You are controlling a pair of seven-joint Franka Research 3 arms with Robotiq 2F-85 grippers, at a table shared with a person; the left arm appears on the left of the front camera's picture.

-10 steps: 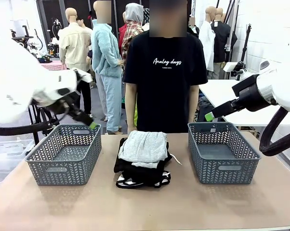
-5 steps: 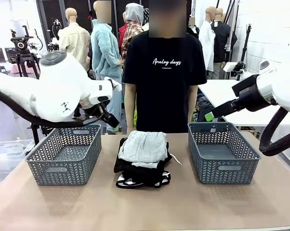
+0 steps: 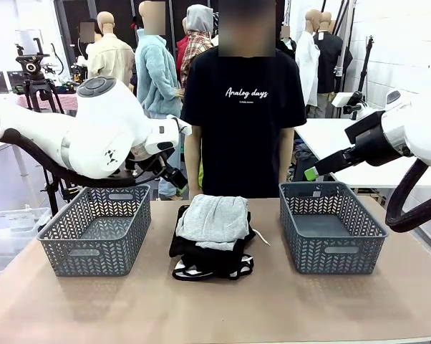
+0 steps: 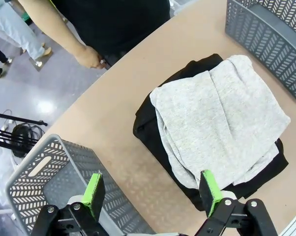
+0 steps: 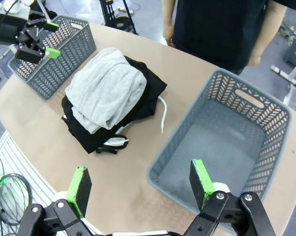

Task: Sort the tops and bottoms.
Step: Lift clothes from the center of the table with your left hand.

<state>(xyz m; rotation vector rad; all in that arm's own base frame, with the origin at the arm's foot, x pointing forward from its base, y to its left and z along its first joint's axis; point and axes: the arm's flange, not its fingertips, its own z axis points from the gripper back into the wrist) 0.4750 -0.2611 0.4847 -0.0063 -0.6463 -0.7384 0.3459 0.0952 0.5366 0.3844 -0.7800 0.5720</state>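
Observation:
A light grey knit top (image 3: 214, 218) lies on top of a pile at the table's middle. Under it are black bottoms (image 3: 201, 254), and a black and white garment peeks out at the pile's front. My left gripper (image 3: 178, 180) hangs open in the air above the left basket's far right corner, left of the pile. In the left wrist view it (image 4: 151, 189) looks down on the grey top (image 4: 219, 125), with nothing between its pads. My right gripper (image 3: 311, 173) stands open, high over the right basket's far left corner; its own view shows it (image 5: 140, 186) empty.
Two grey plastic baskets flank the pile: the left basket (image 3: 97, 252) and the right basket (image 3: 337, 251), with nothing in them. A person in a black T-shirt stands at the table's far edge, one hand (image 4: 89, 56) hanging near it. Bare tabletop lies in front of the pile.
My left arm has swung to the right, carrying its open gripper from over the left basket's far rim towards the pile. The right arm and the clothes have not moved.

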